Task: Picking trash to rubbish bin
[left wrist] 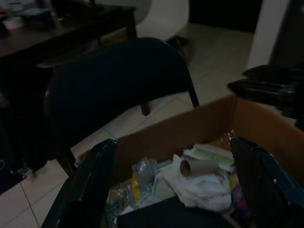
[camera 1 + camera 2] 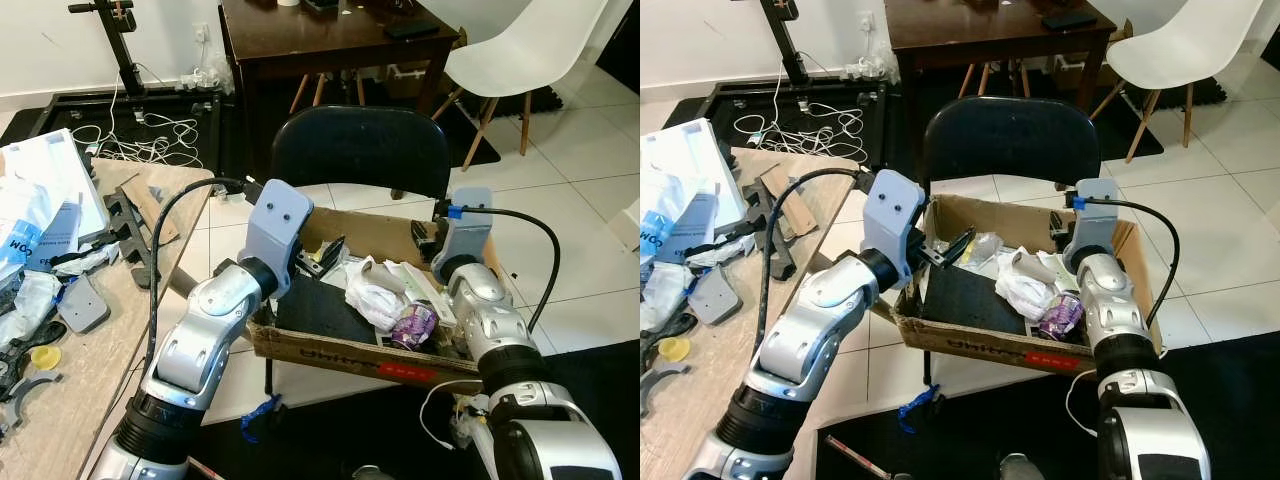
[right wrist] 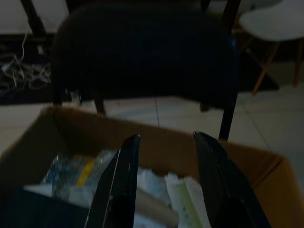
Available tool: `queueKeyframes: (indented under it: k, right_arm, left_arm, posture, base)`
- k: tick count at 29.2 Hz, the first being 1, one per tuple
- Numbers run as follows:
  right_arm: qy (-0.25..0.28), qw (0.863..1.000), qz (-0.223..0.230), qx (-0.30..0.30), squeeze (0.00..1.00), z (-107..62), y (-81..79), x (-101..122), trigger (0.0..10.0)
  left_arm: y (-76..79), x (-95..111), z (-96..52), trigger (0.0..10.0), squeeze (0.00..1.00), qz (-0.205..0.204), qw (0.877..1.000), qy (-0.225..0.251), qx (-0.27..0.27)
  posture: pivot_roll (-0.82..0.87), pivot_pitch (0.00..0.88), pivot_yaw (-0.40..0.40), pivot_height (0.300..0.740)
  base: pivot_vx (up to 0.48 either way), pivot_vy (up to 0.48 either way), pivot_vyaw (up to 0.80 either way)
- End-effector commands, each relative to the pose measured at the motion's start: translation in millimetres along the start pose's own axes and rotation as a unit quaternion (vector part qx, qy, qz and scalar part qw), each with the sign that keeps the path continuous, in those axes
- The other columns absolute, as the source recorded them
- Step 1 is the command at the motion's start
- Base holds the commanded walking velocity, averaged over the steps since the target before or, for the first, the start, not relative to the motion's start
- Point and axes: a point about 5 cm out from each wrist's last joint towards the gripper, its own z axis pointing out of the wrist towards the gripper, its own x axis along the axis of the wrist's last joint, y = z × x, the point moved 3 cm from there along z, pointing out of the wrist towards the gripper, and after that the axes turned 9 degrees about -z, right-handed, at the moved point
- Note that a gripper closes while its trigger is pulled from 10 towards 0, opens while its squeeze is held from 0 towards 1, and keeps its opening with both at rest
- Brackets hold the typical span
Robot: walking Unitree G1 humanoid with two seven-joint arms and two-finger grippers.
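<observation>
Hovering over the box (image 2: 330,352), the left gripper (image 2: 322,255) and right gripper (image 3: 164,183) are both spread, empty. Trash (image 2: 385,297) lies inside it. Likely next: fetch more litter.

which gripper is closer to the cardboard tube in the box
Right. The right gripper hangs just over the box's far right side, close beside the cardboard tube. The left gripper sits over the box's left end, farther off.

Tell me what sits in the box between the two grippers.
Between the left gripper and right gripper, the brown cardboard box holds crumpled white paper, a cardboard tube and clear plastic wrap, seen from both eye views.
</observation>
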Motion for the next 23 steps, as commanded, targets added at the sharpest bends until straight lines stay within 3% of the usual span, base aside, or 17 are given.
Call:
queueKeyframes:
  k: [1, 8, 23]
  right_arm:
    - [0.024, 0.999, 0.033, -0.001, 0.0, -4.9, -5.0, 4, 10.0]
    - [0.071, 0.997, 0.044, 0.003, 0.0, -16.6, -18.7, 22, 10.0]
    - [0.084, 0.994, 0.063, 0.018, 0.0, -30.7, -37.9, 32, 10.0]
  left_arm:
    - [-4.8, 2, -2.7, 10.0, 0.0, -0.018, 1.0, 0.014, 0.017]
    - [-29.1, 17, -8.1, 10.0, 0.0, -0.059, 0.991, 0.066, 0.097]
    - [-35.9, 16, -16.4, 10.0, 0.0, -0.083, 0.985, 0.078, 0.126]
  posture:
    - [0.03, 0.181, 0.03, 0.74]
    - [0.03, 0.162, 0.021, 0.74]
    - [0.03, 0.129, 0.002, 0.74]
  base:
    - [0.0, 0.0, 0.0]
    - [0.0, 0.0, 0.0]
    - [0.0, 0.0, 0.0]
